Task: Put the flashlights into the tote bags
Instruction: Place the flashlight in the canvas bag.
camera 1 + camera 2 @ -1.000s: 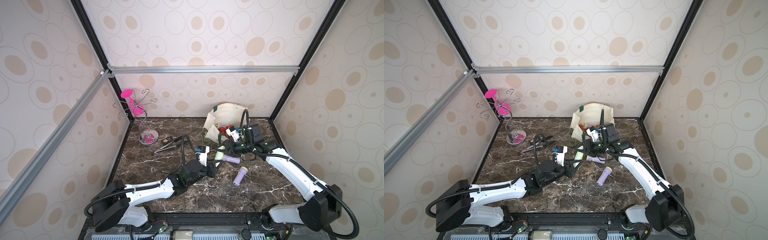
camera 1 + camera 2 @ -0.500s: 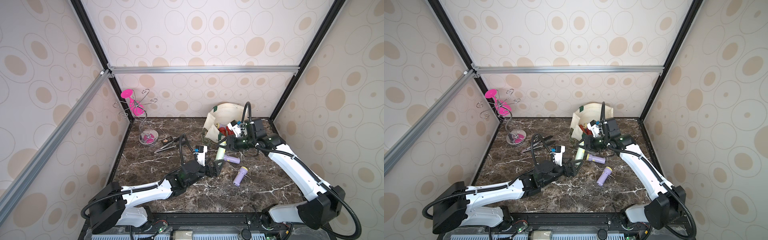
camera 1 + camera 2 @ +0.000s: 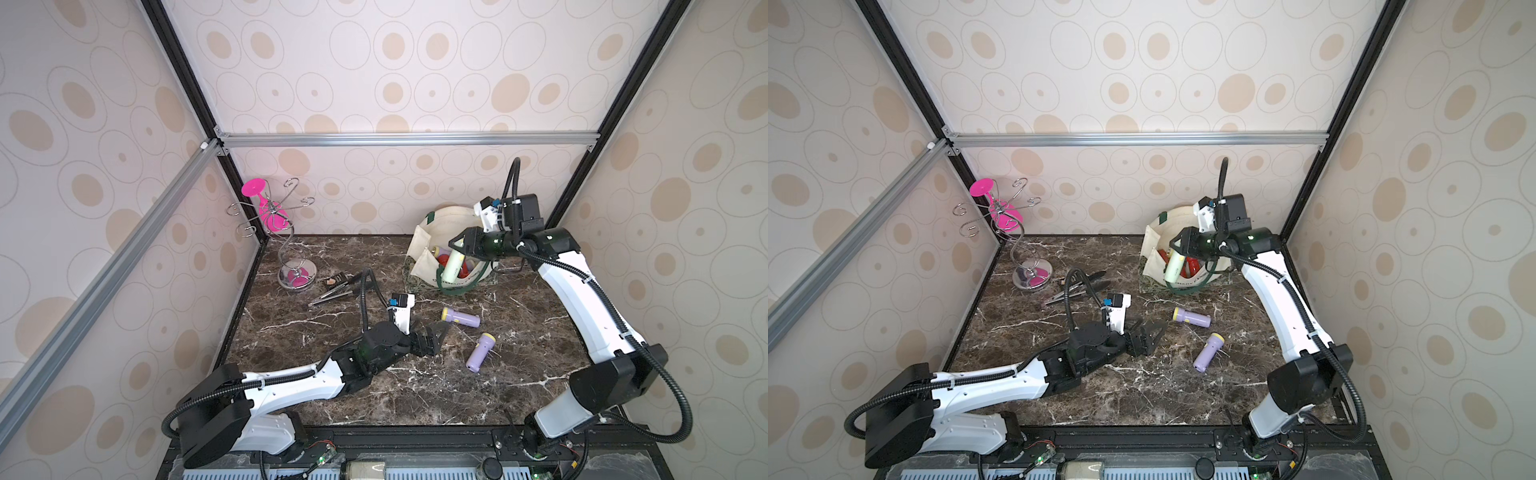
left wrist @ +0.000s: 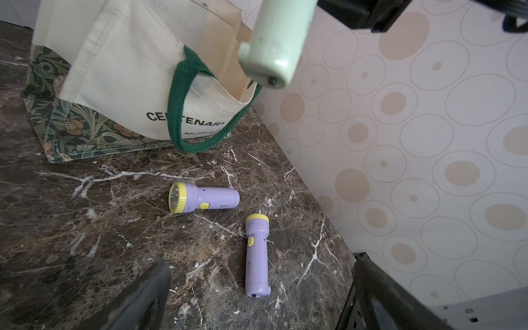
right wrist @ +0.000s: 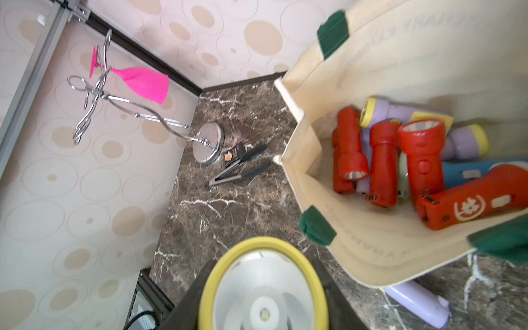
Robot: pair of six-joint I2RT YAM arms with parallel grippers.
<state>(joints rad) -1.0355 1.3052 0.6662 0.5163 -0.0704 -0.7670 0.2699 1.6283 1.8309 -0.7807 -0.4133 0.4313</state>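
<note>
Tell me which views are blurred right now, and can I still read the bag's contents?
Right wrist view: the held flashlight's head looms close and soft; tote bag and red flashlights are distinct, colours readable. Left wrist view: both lilac flashlights sharp. Both top views: sharp and evenly lit.

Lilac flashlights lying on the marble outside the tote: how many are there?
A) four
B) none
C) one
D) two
D: in a top view two lie loose on the marble, the lilac flashlight nearer the tote and the lilac flashlight nearer the front edge, both outside the tote bag; the pale green flashlight is in the right gripper, not on the table.
</note>
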